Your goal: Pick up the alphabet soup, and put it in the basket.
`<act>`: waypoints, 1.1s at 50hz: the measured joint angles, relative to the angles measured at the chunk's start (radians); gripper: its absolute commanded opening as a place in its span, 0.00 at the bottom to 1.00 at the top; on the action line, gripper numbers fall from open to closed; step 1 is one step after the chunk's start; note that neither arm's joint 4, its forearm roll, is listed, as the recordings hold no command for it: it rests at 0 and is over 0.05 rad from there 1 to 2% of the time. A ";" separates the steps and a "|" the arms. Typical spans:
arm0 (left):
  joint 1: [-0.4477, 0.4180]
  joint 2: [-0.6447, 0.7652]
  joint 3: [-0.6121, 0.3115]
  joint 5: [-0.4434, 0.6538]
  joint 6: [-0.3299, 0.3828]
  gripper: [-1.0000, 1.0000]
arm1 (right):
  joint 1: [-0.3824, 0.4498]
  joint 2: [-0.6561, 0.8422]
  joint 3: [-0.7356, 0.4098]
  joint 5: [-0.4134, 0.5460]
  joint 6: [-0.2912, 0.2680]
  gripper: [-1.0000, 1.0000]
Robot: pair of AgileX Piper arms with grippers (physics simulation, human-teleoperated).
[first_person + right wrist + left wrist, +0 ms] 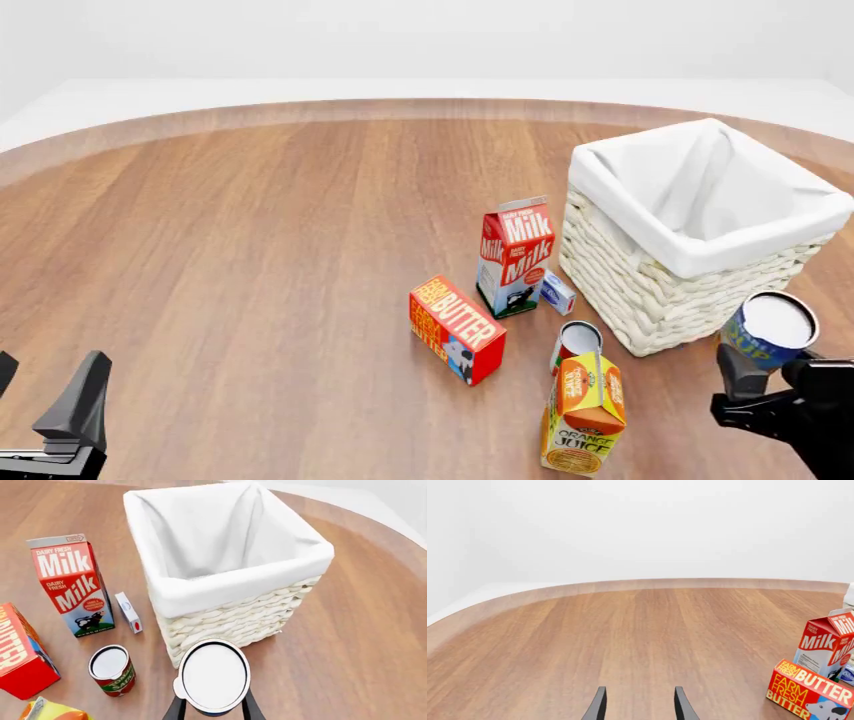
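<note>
The alphabet soup (771,330) is up off the table, clamped in the right gripper (750,385) just beside the near right side of the basket (641,290), about level with the wicker wall. In the right wrist view you look straight down on the can's pale top (213,675) with the dark fingers (251,707) pressed on either side of it, so the grip looks solid. The basket rim (233,592) sits right ahead of the can there, white lining folded over and the inside holding nothing but cloth.

The left gripper (639,705) is parted with only bare tabletop between its fingers (nothing held), parked low at the near left corner of the table (240,250), well apart from everything else.

The rest of the stuff is clustered left of the basket: the milk carton (515,255) upright, a small white box (557,293) between the milk and the basket, the butter box (457,328) nearer the camera, a red-labelled can (578,342) standing just beside the basket's near corner, and the orange juice carton (585,412) right in front of that can.
</note>
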 measured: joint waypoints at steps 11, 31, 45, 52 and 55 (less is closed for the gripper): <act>0.000 0.000 0.000 0.000 0.000 1.00 | 0.007 -0.040 -0.042 0.062 -0.008 0.00; 0.000 0.000 0.000 0.000 0.000 1.00 | 0.023 -0.039 -0.125 0.102 -0.027 0.00; 0.000 0.000 0.000 0.000 0.000 1.00 | 0.018 -0.017 -0.212 0.147 -0.067 0.00; 0.000 0.000 0.000 0.000 0.000 1.00 | 0.015 -0.011 -0.258 0.175 -0.088 0.00; 0.000 0.000 0.000 0.000 0.000 1.00 | 0.014 -0.008 -0.274 0.184 -0.095 0.00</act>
